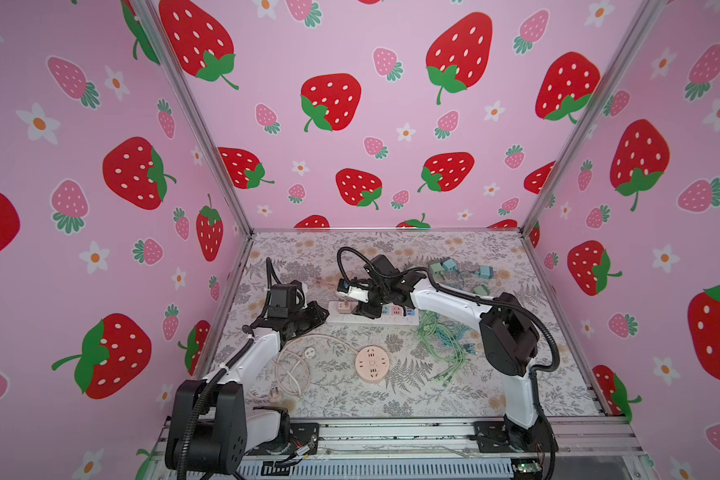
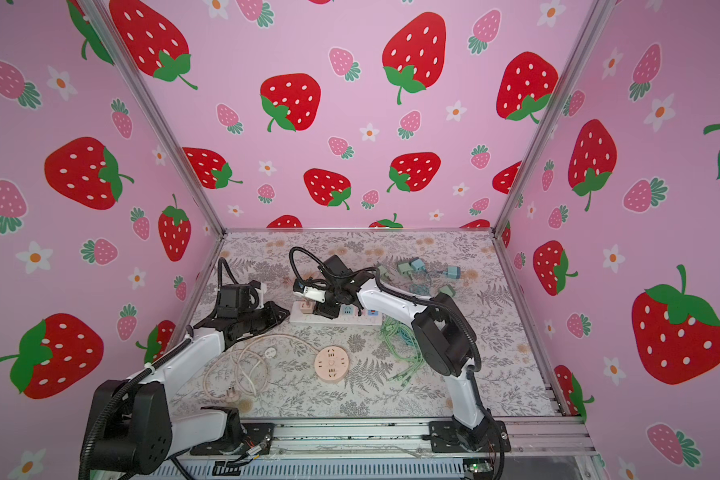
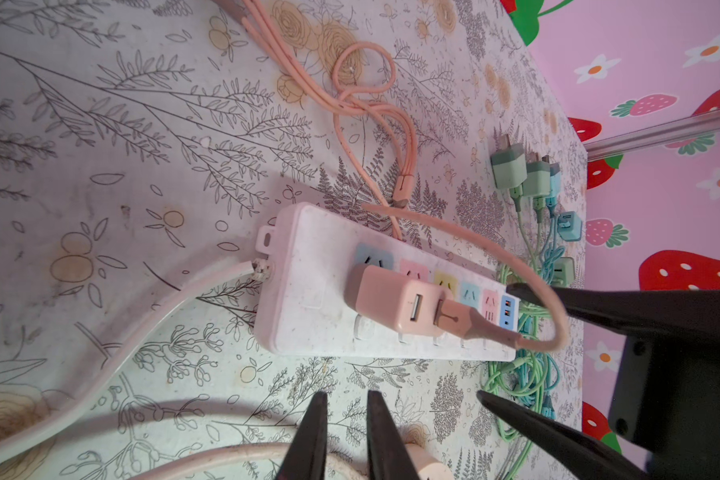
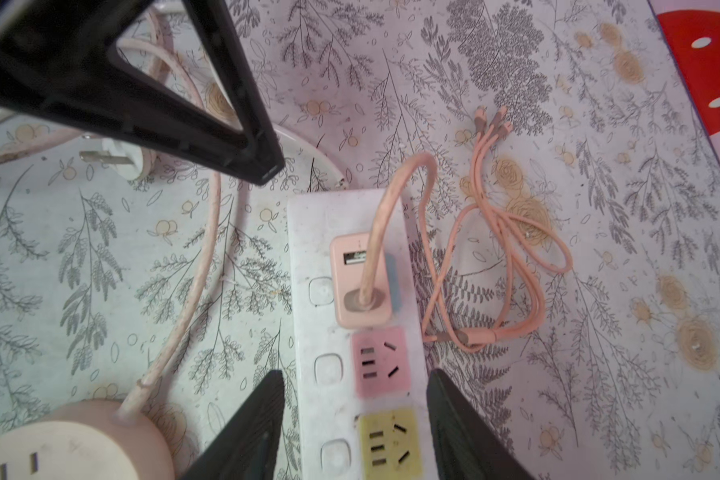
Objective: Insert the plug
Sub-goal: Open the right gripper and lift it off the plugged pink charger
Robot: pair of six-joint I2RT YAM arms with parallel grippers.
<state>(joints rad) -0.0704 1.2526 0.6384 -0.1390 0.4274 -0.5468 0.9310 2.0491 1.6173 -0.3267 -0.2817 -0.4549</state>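
Plug (image 4: 362, 286), pink, seated in strip (image 4: 308, 232), frame centre. Right fingers (image 4: 350, 428) released, straddling strip; left fingers (image 3: 344, 436) nearly clenched, empty. Risk: snagging pink cable (image 4: 385, 208) w/ retreat, unseating plug.

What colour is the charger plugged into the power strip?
Pale pink charger on the white power strip, clearest in the right wrist view.

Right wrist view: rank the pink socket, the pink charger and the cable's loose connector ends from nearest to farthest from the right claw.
1. Pink socket, on the strip just ahead of the open right claw.
2. Pink charger, plugged into the next socket along the strip.
3. Loose connector ends, on the table beyond the strip's end, off to one side.
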